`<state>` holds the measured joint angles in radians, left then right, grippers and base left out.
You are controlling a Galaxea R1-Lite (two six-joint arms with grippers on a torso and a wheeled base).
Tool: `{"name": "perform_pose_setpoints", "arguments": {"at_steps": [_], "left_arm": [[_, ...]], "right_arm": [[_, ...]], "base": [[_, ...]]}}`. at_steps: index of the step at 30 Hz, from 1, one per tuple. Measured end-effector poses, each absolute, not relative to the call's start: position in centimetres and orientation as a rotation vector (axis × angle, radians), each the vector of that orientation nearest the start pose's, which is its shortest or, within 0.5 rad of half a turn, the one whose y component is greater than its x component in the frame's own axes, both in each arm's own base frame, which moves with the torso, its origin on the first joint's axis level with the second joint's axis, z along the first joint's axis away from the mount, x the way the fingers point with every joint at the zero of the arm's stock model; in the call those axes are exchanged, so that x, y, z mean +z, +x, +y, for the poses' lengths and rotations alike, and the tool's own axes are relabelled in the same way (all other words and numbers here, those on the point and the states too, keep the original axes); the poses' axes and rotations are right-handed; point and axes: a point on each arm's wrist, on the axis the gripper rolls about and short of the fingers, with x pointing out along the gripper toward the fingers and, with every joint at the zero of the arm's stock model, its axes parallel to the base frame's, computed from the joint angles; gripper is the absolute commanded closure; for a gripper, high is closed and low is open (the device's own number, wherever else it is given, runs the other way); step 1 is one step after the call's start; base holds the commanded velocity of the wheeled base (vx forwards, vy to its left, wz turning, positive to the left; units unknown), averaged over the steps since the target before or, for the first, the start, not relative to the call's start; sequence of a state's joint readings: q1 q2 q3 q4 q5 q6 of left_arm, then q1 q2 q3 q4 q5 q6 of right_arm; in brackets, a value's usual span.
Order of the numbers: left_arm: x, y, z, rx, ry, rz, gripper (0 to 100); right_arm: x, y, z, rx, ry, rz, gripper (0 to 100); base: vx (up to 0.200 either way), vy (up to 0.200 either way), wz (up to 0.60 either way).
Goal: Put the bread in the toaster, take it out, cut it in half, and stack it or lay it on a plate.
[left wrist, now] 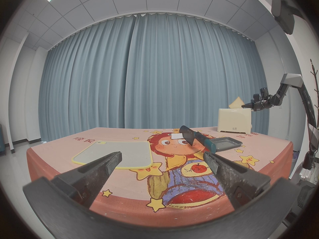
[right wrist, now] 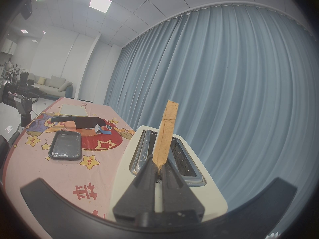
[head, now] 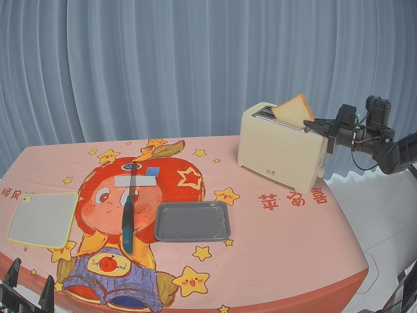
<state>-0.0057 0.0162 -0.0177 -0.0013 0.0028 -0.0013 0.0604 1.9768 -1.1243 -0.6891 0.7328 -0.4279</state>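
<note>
Pinching bread (head: pixel 293 110) at toaster (head: pixel 278 153) slot, right claw (head: pixel 309 122) clamped shut; left claw (left wrist: pixel 162 156) gaping wide, empty.

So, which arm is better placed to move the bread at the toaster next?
Right. Its jaws are shut on the bread at the top of the toaster. The left jaws stand open at the table's near edge, by the cutting board, far off.

The right claw (head: pixel 309 123) has two black, wedge-shaped fingers that taper to points. Behind it, the right arm (head: pixel 369 135) is black and blocky, with a round motor housing, a small green light and a thin black cable looping beneath. The left claw (left wrist: pixel 162 155) has scuffed dark grey fingers, each bearing a small screw.
</note>
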Motion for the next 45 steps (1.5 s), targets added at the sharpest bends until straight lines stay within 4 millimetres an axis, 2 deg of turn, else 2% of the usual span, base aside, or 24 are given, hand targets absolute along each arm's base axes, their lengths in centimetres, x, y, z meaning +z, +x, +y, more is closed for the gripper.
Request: {"name": "perform_pose_setpoints", "arguments": {"at_steps": [5,6,32,45], "left_arm": [[8.1,-2.3,0.0,-0.003,-0.001,-0.003,0],[8.1,-2.3,0.0,-0.003,-0.001,-0.003,0],[8.1,-2.3,0.0,-0.003,-0.001,-0.003,0],[8.1,-2.3,0.0,-0.003,-0.001,-0.003,0]], "right_arm": [[17.8,38.4,3.8,0.81,-0.349,-0.013,100],[17.8,38.4,3.8,0.809,-0.349,-0.013,0],[18.5,38.2,3.9,0.8,-0.344,-0.026,0],[19.7,35.6,3.7,0.797,-0.251,-0.002,0]], "base": [[0.0,0.0,0.0],[0.0,0.0,0.0],[0.0,0.0,0.0],[0.0,0.0,0.0]]}}
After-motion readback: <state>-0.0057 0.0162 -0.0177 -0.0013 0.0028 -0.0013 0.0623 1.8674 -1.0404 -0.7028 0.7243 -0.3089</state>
